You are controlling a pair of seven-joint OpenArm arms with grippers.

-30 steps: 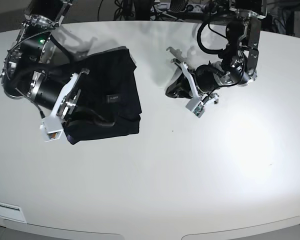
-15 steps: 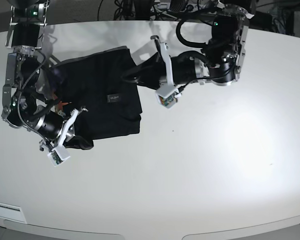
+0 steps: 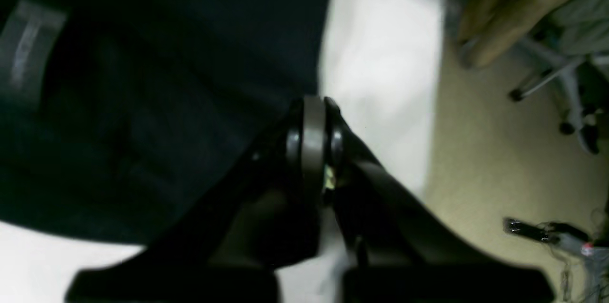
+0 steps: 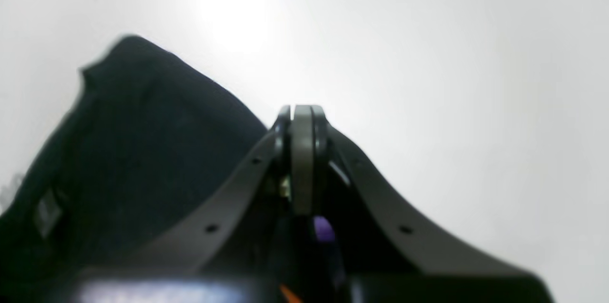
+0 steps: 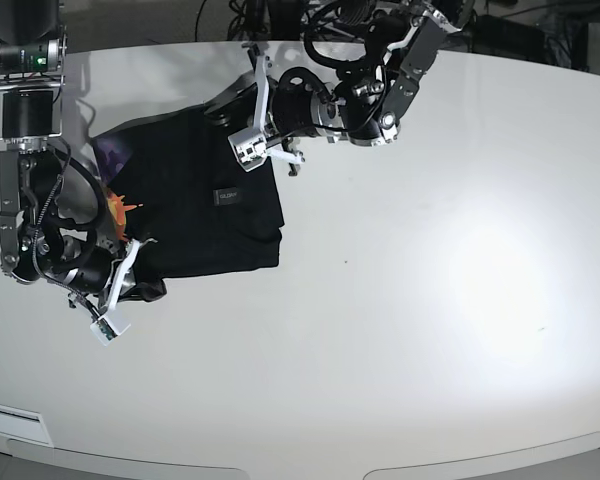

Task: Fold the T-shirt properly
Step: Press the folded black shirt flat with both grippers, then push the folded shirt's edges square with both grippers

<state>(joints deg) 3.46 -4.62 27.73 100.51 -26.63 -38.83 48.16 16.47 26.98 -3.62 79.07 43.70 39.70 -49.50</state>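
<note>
The white surface (image 5: pixel 410 330) fills most of the base view, and its whole right half and lower part lie bare, wide room for me to move. Its far curved edge runs along the top of the frame, with dark floor and cables behind it.

The T-shirt (image 5: pixel 205 205) lies folded in the upper left of the base view, a dark rough block with a straight right edge and a lower edge running just below the frame's middle height. A small dark label (image 5: pixel 227 196) sits on top near the middle. At its left edge, orange and purple print (image 5: pixel 113 205) peeks out.

My left pincer (image 5: pixel 248 118) is at the shirt's upper right corner, jaws pressed together on nothing I can see. My right pincer (image 5: pixel 130 262) is at the lower left edge, also clamped together; whether fabric is caught in it I cannot tell.
</note>
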